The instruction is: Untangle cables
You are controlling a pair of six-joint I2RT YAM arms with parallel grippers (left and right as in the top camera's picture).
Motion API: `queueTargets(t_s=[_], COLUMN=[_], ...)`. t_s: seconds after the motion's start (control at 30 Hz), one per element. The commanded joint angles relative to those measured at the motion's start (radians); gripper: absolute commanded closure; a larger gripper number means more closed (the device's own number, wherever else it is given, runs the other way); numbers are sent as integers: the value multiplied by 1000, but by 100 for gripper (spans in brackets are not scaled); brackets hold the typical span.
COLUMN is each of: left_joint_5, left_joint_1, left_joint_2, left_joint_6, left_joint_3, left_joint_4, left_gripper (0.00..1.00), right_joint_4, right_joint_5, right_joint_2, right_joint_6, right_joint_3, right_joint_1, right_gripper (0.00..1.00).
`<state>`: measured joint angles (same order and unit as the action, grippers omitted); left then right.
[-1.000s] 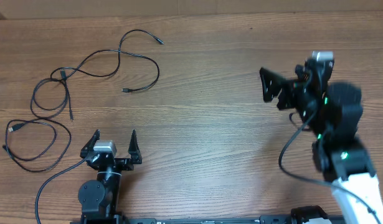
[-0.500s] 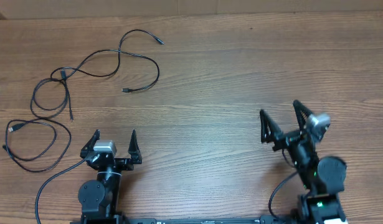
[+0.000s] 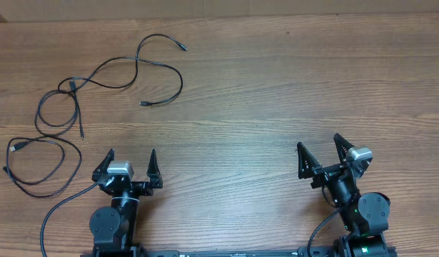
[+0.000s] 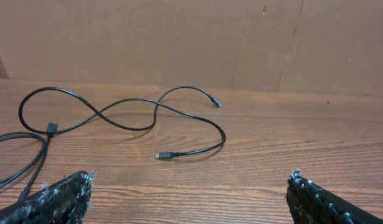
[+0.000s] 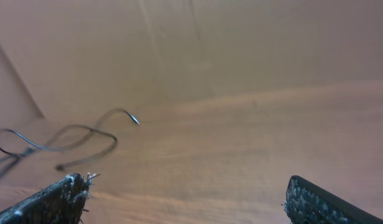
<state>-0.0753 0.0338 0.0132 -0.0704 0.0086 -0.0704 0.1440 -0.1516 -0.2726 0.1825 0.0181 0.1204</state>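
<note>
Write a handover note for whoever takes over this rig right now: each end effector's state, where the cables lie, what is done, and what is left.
Left end effector: open, empty, at the near edge.
Right end effector: open, empty, at the near edge, far from the cords.
Cables: all on the left half of the table, beyond the left arm, lying in loops that cross one another.
Done: nothing is gripped; no strand looks clearly separated.
Left: pull the crossing strands apart, probably with the left arm first, as it is nearer.
</note>
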Motion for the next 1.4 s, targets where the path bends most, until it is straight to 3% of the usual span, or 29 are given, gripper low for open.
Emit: queueTargets(t_s=[0.0,0.23,0.63,1.37], left_joint_5=[-11,-10,-10,-10], left_joint_1=[5,5,5,5], left_joint_2=[-8,-8,-8,-8], left_joint_6=[19,19,19,19], left_joint_3=[-3,-3,-3,-3], left_joint_4=[-2,-2,-2,-2], left_gripper=[0,0,1,0], right_joint_4=[-51,-227,-229,-228], right_joint_5=[62,112,140,140], right_joint_2=[30,147,270,270], right_joint_6=[0,-1,-53,-53], right_joint_3=[-10,-10,-10,-10], right_joint_1=[2,2,2,-77], right_gripper=[0,0,0,0])
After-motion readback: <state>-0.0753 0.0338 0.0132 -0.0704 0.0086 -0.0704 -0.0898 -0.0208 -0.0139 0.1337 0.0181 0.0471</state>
